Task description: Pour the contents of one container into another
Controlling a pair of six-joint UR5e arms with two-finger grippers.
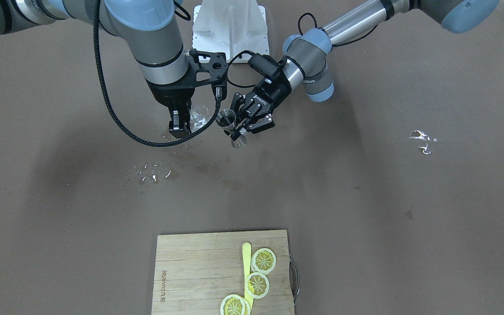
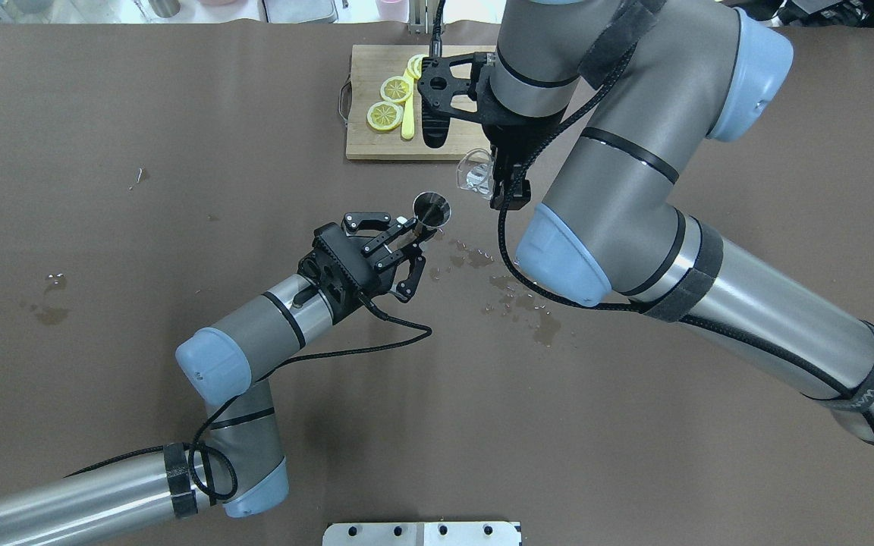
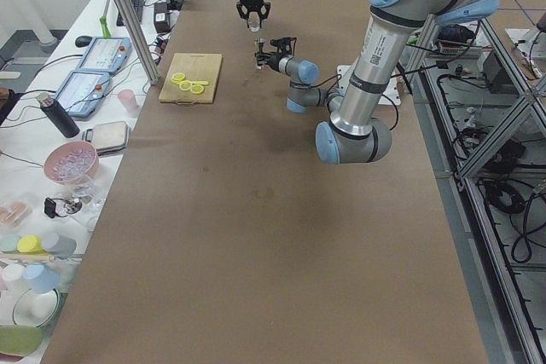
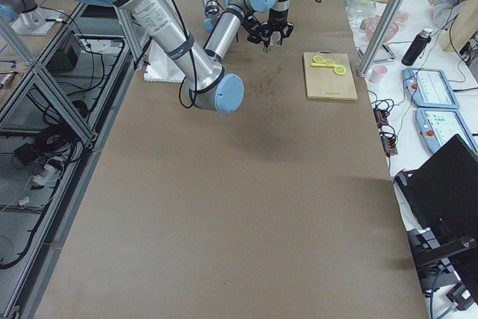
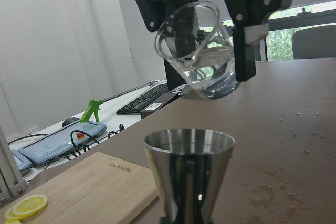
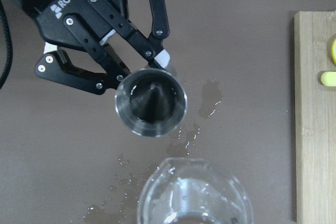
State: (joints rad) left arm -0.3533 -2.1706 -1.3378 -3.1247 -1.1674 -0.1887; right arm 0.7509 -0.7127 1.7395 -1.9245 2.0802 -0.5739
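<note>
A steel jigger [image 2: 432, 208] [image 1: 226, 118] [image 6: 150, 102] stands upright just above the table, with my left gripper [image 2: 418, 227] [image 1: 239, 130] [image 6: 142, 72] shut on its waist. A clear glass cup [image 2: 473, 171] [image 1: 199, 116] [image 5: 202, 51] with a little water in it hangs tilted, its lip toward the jigger [image 5: 189, 171]. My right gripper [image 2: 501, 182] [image 1: 181, 124] is shut on the cup from above. In the right wrist view the cup's rim [image 6: 194, 198] sits just short of the jigger's mouth. No stream shows between them.
A wooden cutting board [image 2: 376, 144] [image 1: 190, 262] carries lemon slices [image 1: 264, 260] and a yellow tool. Water drops and damp patches [image 2: 520, 303] [image 1: 155, 173] lie on the brown table near the jigger. A white mount plate [image 1: 230, 26] sits at the robot's base.
</note>
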